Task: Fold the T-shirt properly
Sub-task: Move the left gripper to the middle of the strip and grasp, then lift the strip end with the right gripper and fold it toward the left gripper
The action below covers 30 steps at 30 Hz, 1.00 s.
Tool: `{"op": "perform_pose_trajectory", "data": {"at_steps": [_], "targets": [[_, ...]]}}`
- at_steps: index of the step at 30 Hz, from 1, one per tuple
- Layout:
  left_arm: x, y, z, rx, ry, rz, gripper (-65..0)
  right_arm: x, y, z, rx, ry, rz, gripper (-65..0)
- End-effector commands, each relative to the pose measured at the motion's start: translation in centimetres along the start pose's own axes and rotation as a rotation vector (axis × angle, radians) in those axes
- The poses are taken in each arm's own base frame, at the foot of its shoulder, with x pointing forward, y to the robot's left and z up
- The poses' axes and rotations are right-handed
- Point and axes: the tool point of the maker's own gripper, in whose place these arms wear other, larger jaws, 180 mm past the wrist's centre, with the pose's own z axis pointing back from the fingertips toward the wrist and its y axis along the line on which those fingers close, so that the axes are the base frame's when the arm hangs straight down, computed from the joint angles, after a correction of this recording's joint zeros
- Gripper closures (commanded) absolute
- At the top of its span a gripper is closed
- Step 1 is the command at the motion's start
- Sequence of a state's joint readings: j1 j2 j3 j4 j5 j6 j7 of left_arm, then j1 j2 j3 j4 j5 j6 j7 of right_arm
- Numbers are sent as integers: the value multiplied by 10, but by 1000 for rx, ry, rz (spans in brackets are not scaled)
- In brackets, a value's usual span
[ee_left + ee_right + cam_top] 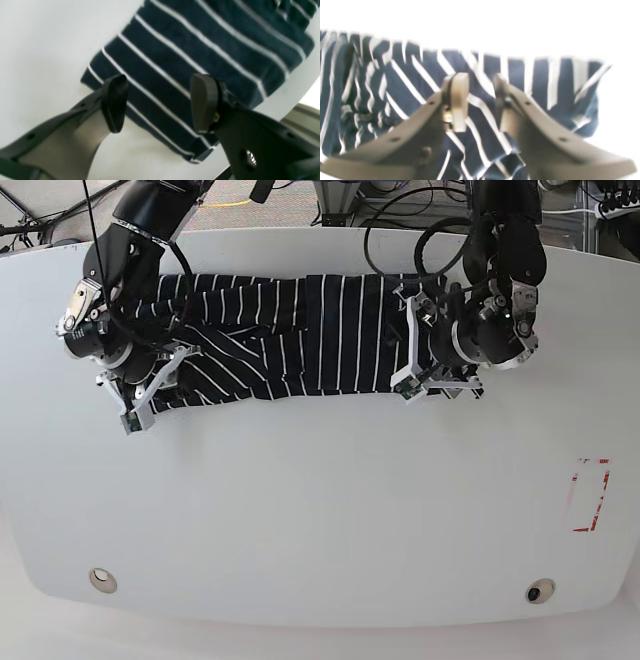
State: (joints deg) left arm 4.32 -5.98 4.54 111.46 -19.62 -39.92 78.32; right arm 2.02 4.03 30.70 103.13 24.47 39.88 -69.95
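Observation:
The T-shirt (300, 335), dark navy with thin white stripes, lies as a long folded band across the far half of the white table (320, 510). In the base view my left gripper (408, 348) hovers over its right end. In the left wrist view that gripper (160, 105) is open, its fingers (115, 102) standing wide apart above the flat striped cloth (200, 45), holding nothing. My right gripper (150, 392) is at the shirt's rumpled left end. In the right wrist view the right gripper (480, 100) has its jaws a little apart, with wrinkled cloth (402, 82) showing through the gap.
A red-outlined rectangle (592, 495) is marked on the table at the right. Two round fittings (101, 580) (540, 591) sit near the front edge. Cables (400, 230) hang behind the table. The table's edge (295, 105) runs close to the shirt's end in the left wrist view.

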Motion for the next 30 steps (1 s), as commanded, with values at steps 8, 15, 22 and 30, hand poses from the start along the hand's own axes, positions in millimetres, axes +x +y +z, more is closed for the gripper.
{"op": "perform_pose_trajectory", "data": {"at_steps": [8, 15, 22, 30], "targets": [[-22, -9, 0, -24, 3, 3, -365, 28, -63, 42, -132, -105, -125, -642], [-41, -14, -21, -86, 37, 64, -365, -3, -132, 54, -79, -103, -355, -650], [-38, -3, -25, -79, 40, 69, -365, -36, -158, 51, 5, -83, -521, -650], [-37, -2, -24, -75, 38, 65, -365, -76, -129, 39, 79, -50, -595, -650]]}}
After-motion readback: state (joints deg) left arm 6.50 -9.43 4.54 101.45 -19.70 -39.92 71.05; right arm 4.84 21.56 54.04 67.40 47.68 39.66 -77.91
